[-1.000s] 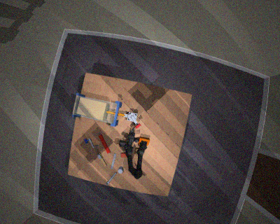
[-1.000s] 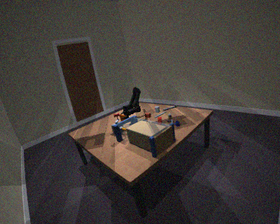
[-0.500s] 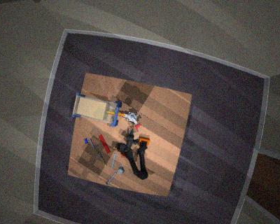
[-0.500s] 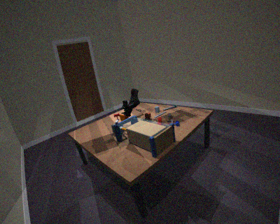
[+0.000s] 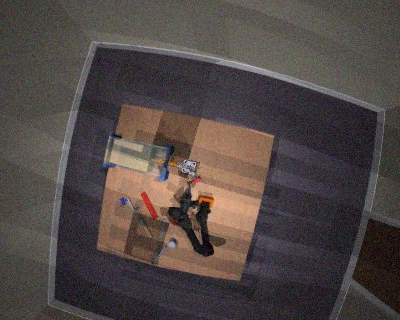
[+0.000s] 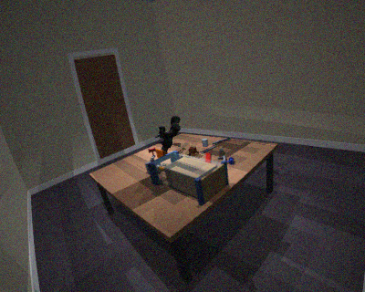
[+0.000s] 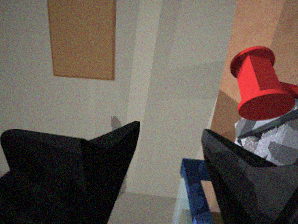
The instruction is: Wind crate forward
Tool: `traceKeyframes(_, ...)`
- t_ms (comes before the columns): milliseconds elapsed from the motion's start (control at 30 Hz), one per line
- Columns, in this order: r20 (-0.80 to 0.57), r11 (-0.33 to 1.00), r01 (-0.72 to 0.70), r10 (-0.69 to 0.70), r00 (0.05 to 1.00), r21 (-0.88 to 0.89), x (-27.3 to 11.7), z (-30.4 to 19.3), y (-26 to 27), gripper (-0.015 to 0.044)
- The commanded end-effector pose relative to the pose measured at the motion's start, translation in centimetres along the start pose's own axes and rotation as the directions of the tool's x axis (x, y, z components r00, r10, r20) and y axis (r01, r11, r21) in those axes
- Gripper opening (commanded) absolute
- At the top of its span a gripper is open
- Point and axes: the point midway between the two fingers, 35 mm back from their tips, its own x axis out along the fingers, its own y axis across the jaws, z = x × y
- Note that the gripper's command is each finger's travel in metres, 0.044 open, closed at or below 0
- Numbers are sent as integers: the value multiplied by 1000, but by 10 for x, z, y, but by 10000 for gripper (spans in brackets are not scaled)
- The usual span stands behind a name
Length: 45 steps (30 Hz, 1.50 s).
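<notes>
The winch [image 5: 192,166] [image 7: 280,142] stands on the bench in front of the cubby. The handle's red knob [image 5: 197,180] [image 7: 260,82] stands up beside it, with its grey crank arm over the winch top; the key is hidden. My gripper [image 5: 190,184] [image 7: 170,130] is part open and empty, beside the winch; the knob is outside the fingers, beyond the right one. The pale crate [image 5: 129,157] [image 6: 195,165] sits inside the clear cubby and looks flat. The orange strap [image 5: 174,164] runs to the winch. The crate's front looks set back from the blue frame [image 5: 164,173] [image 6: 153,174] [image 7: 194,192].
A red block [image 5: 149,205] [image 6: 208,157], a blue-ended tool [image 5: 123,201] [image 6: 231,161], a thin rod [image 5: 146,227] and a pale-headed tool [image 5: 172,243] [image 6: 204,142] lie on the near side of the bench [image 5: 227,150]. An orange piece [image 5: 206,201] is at the arm's base.
</notes>
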Motion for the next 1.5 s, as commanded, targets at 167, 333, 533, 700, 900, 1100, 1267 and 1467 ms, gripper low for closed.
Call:
traceKeyframes(167, 0, 1000, -3, 3, 1000, 4, 0, 0, 1, 240)
traceKeyframes(333, 39, 970, 124, -118, 992, -209, 10, -4, -3, 371)
traceKeyframes(533, 139, 630, 377, -394, 909, -679, 33, -9, -9, 440)
traceKeyframes(700, 203, 198, 387, -596, 777, -900, 51, -9, -15, 440)
traceKeyframes(900, 217, -167, 139, -800, 559, -976, 71, -8, -23, 440)
traceKeyframes(1100, 185, -252, -117, -893, 410, -961, 82, -7, -26, 440)
traceKeyframes(1267, 131, -221, -338, -954, 269, -915, 93, -6, -27, 440)
traceKeyframes(1467, 55, -120, -584, -990, 128, -803, 104, -5, -29, 440)
